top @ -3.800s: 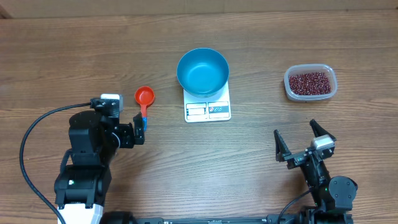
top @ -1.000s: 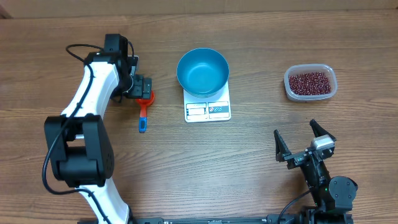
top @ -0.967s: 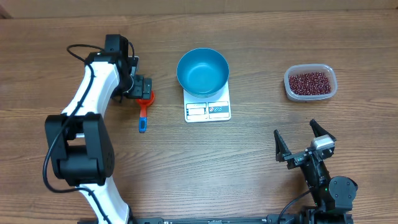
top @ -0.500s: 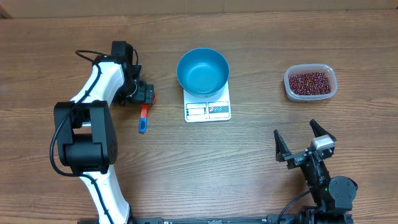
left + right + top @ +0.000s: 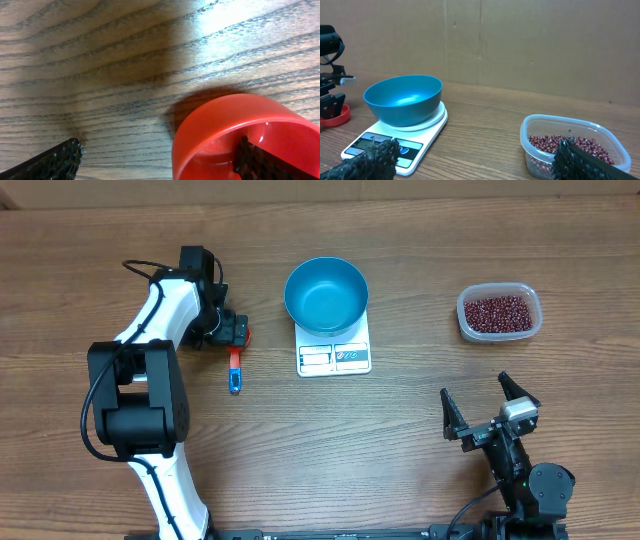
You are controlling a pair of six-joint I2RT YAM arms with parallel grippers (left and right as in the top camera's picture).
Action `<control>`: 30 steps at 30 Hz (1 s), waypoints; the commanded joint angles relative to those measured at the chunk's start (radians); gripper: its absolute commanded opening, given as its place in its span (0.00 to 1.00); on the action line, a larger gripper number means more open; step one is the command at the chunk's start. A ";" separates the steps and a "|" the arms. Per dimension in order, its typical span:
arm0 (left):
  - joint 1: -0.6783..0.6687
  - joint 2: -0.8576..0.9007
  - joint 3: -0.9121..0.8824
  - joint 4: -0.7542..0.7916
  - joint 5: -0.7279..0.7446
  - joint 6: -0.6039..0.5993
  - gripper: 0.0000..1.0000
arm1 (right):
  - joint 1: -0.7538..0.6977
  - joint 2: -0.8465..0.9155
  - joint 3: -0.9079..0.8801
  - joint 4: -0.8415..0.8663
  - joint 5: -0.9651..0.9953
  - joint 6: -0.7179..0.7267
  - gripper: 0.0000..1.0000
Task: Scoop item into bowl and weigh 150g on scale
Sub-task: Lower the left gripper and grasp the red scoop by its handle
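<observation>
Left claw (image 5: 232,332) has reached scoop (image 5: 220,125), jaws wide, one finger inside cup; handle nudged. Grasp next. Right claw (image 5: 473,387) wide, idle; beans (image 5: 498,312) ahead untouched.

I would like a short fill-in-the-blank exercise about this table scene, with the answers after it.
The blue bowl stands on the white ____. The beans lie in the clear plastic ____. The left end effector, open, straddles the rim of the red ____.
Missing words: scale; tub; scoop.
</observation>
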 commanded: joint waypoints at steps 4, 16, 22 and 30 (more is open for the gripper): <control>0.005 0.026 0.017 0.005 -0.010 0.009 1.00 | 0.006 -0.011 -0.011 0.006 0.009 0.003 1.00; 0.005 0.026 0.017 0.005 -0.010 0.009 1.00 | 0.006 -0.011 -0.011 0.006 0.009 0.003 1.00; 0.004 0.026 0.017 0.005 -0.010 0.008 0.96 | 0.006 -0.011 -0.011 0.006 0.009 0.003 1.00; 0.004 0.026 0.017 0.009 -0.010 0.008 0.46 | 0.006 -0.011 -0.011 0.006 0.009 0.002 1.00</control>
